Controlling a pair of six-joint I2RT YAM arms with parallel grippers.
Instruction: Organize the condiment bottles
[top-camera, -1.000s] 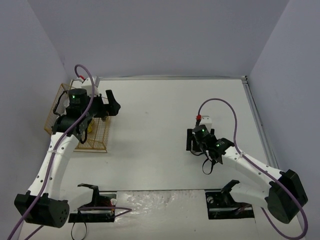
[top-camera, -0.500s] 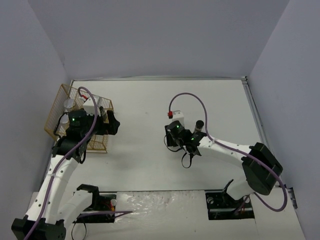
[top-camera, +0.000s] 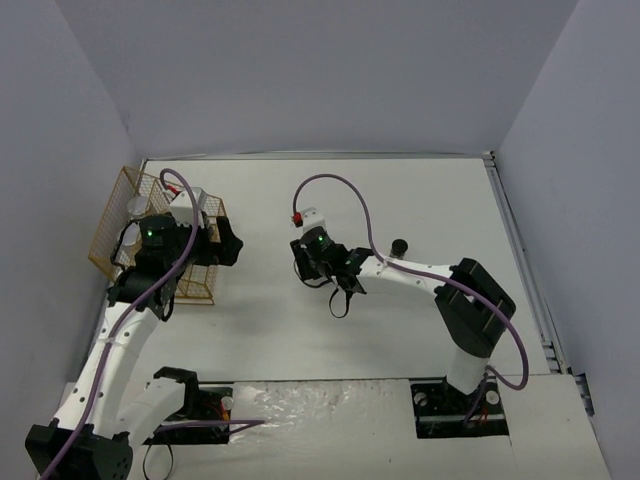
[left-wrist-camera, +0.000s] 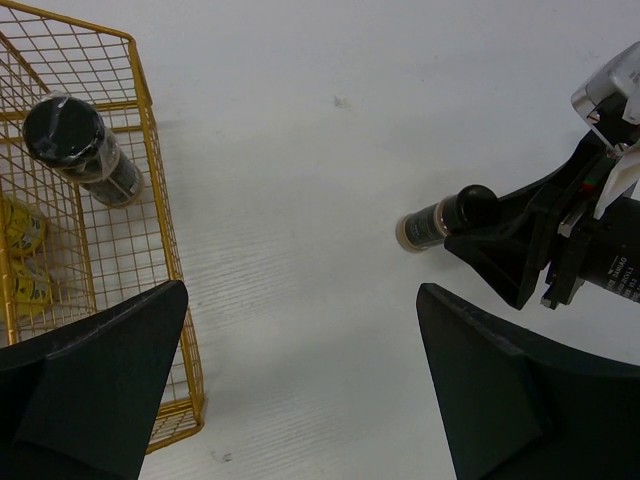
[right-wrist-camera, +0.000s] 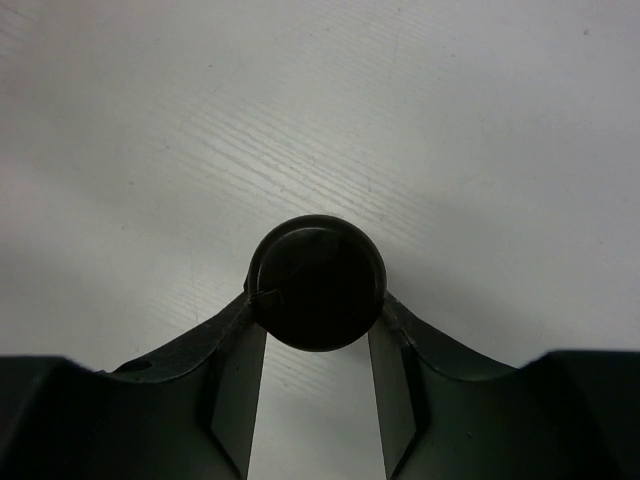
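Note:
My right gripper (right-wrist-camera: 317, 305) is shut on the black lid of a short dark jar (right-wrist-camera: 317, 283), with a finger pressed against each side. In the top view this gripper (top-camera: 303, 262) is left of the table's centre. The left wrist view shows the held jar (left-wrist-camera: 443, 221) hanging from the lid, out in the open away from the rack. My left gripper (left-wrist-camera: 310, 390) stands open and empty beside the gold wire rack (left-wrist-camera: 160, 205); in the top view it (top-camera: 228, 245) is at the rack's right side. Another black-lidded jar (top-camera: 400, 245) stands alone on the table.
Inside the rack (top-camera: 125, 195) are a black-lidded jar (left-wrist-camera: 78, 148), two yellow bottles (left-wrist-camera: 22, 228) and two pale-lidded jars (top-camera: 135, 207). Grey walls close in the white table on three sides. Both arm bases sit at the near edge.
My right gripper shut on a black-lidded jar and carried it left across the table, leaving the other jar standing. My left arm shifted slightly beside the rack and stayed open.

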